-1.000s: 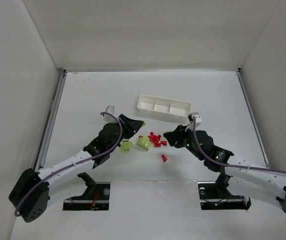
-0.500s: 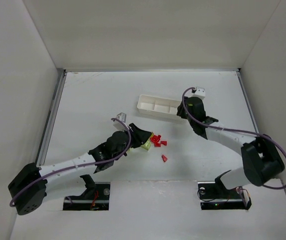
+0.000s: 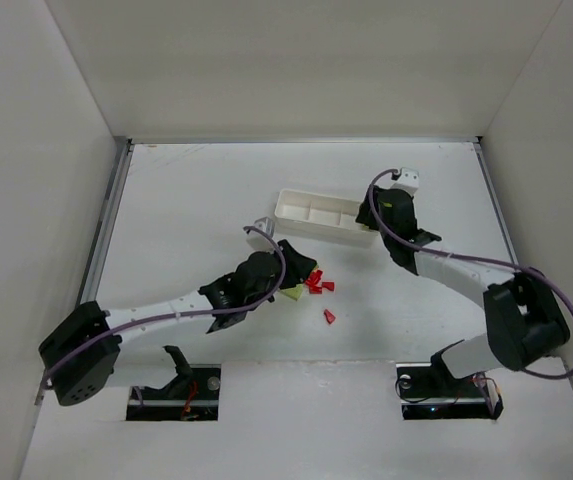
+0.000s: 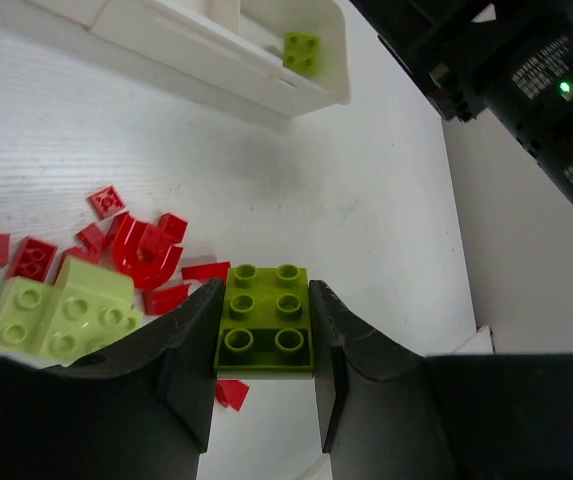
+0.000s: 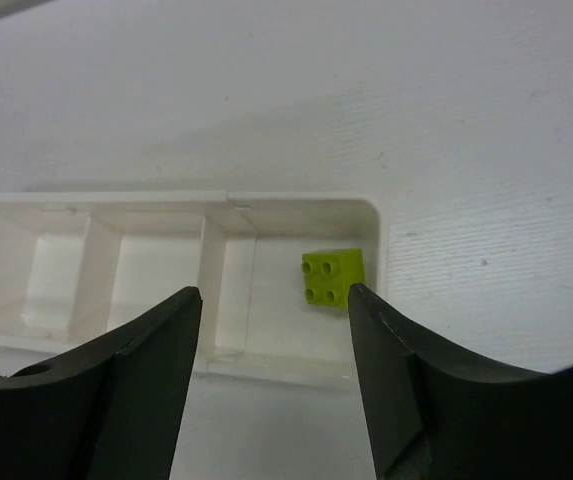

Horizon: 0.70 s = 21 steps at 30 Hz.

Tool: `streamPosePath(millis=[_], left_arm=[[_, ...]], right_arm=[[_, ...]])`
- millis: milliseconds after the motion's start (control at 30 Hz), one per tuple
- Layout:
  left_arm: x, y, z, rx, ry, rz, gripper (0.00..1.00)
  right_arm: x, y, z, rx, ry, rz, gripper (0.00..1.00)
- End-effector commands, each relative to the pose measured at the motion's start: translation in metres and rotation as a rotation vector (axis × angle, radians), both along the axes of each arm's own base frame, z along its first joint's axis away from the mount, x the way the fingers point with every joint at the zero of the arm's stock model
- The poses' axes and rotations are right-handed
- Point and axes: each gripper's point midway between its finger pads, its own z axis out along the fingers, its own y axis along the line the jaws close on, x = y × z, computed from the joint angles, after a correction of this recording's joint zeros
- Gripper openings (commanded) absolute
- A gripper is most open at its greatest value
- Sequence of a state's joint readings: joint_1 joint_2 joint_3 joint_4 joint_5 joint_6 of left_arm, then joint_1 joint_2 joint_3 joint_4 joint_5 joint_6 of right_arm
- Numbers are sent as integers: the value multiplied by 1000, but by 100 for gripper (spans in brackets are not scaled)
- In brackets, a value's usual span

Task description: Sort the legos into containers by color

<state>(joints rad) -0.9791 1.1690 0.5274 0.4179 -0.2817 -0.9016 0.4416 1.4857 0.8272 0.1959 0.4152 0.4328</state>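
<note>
Left gripper [image 4: 264,292] pinches green lego [image 4: 266,322]; right gripper [image 5: 274,292] gapes above tray [image 5: 161,270].

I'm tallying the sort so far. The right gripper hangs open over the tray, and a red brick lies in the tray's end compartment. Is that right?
Not quite. The brick in the end compartment is yellow-green, not red; the right wrist view shows it. The rest stands: the right gripper hangs open over the tray.
</note>
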Motion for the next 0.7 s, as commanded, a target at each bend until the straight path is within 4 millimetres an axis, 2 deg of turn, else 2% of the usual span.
streamPosePath(millis=[0,33,100,167,233,400,533,667], left_arm=[[22,-21,41,-37,-97,-2,20],[27,-24,42,-34,-103,1,20],[39,-40,47,-28,-120,-7,20],[53,-51,48,-11,-129,-8,20],[71,-68,46,15,-138,-15,20],[115,-106,33,73,-142,-43,22],[142,-128,11,148,-126,-52,23],[161,-140,5,192,-144,-37,23]], right_arm=[[-12,-11,44,63,-146,-39,65],[-20,-15,44,76,-154,-47,63],[-38,-24,41,118,-159,-75,50],[-59,-33,30,166,-155,-102,30],[-78,-36,16,210,-130,-116,22],[-113,-36,-9,235,-82,-105,26],[-123,-39,-16,241,-89,-114,33],[-126,-35,-22,239,-83,-105,39]])
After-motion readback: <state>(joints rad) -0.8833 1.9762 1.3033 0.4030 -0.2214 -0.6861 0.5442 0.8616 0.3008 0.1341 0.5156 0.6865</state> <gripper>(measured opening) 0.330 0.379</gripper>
